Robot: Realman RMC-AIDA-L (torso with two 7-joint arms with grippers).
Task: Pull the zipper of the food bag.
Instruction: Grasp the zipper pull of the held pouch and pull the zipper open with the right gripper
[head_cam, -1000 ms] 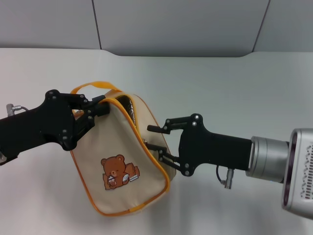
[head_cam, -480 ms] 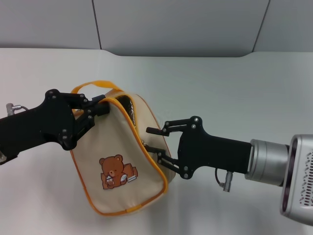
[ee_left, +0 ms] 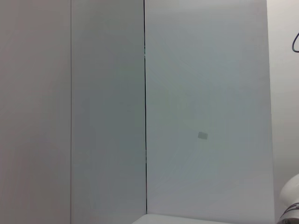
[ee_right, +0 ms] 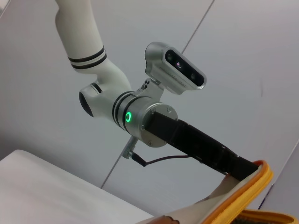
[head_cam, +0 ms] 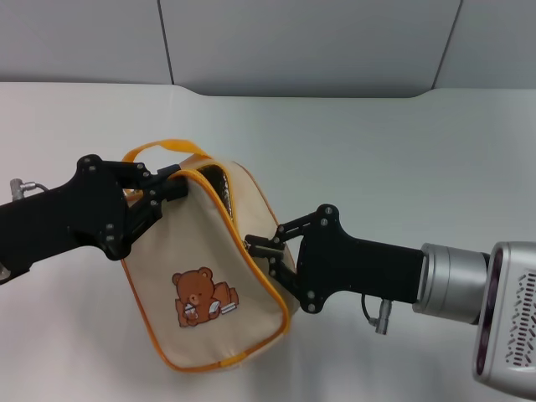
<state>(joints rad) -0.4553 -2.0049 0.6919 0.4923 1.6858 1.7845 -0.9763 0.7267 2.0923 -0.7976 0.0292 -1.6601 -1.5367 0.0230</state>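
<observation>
The cream food bag (head_cam: 197, 243) with its brown bear patch (head_cam: 201, 295) hangs tilted above the table between both arms. My left gripper (head_cam: 167, 191) is shut on the bag's upper edge, just under the orange strap handle (head_cam: 159, 146). The orange-yellow zipper (head_cam: 224, 191) gapes open at the top and runs down the bag's right side. There my right gripper (head_cam: 254, 246) has its fingers closed together on the zipper; the pull tab is hidden between them. The right wrist view shows the bag's piped edge (ee_right: 254, 186) and the left arm (ee_right: 140, 119) behind it.
The white table (head_cam: 402, 151) spreads around the bag, with grey wall panels (head_cam: 293, 42) behind it. The left wrist view shows mostly wall panels (ee_left: 201, 116).
My right gripper has moved slightly left at the bag's side, and its fingers have gone from spread to closed on the zipper. The left gripper holds still.
</observation>
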